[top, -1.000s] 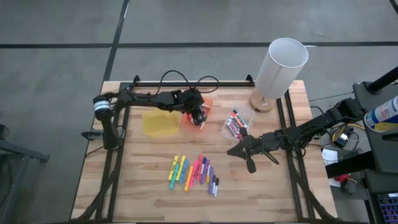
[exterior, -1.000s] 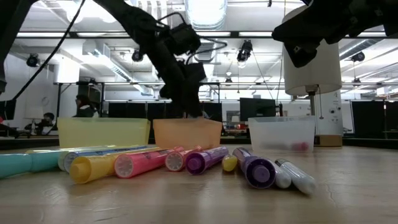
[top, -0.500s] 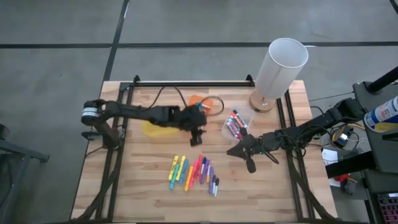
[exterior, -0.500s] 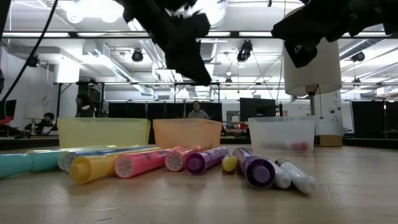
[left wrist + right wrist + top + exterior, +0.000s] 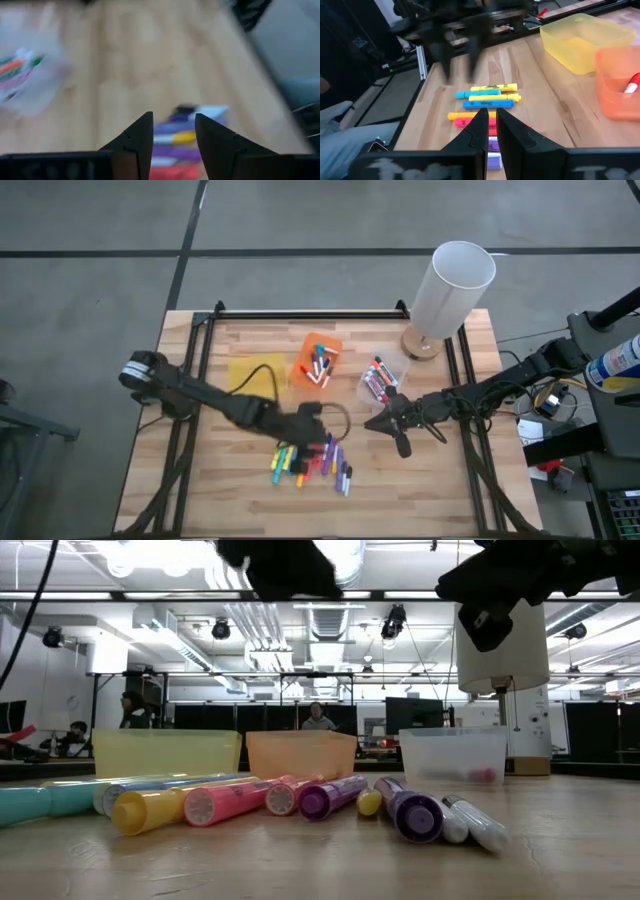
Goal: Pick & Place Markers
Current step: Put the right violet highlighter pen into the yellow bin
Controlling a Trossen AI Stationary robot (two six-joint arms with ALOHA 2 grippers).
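Several markers (image 5: 310, 460) in yellow, pink, blue and purple lie side by side on the wooden table near its near edge; they fill the foreground of the low view (image 5: 300, 802). My left gripper (image 5: 316, 436) hovers open above this row, and purple, yellow and red markers (image 5: 175, 137) show between its fingers. More markers lie in the orange bin (image 5: 318, 362) and the clear bin (image 5: 380, 380). My right gripper (image 5: 396, 426) waits shut and empty, right of the row and near the clear bin.
An empty yellow bin (image 5: 252, 376) stands left of the orange bin. A white-shaded lamp (image 5: 450, 288) stands on the far right corner. Black rails run along the table's left, right and far edges. Bare wood lies left and right of the marker row.
My left gripper has swung from over the orange bin toward the table's near edge and risen over the marker row.
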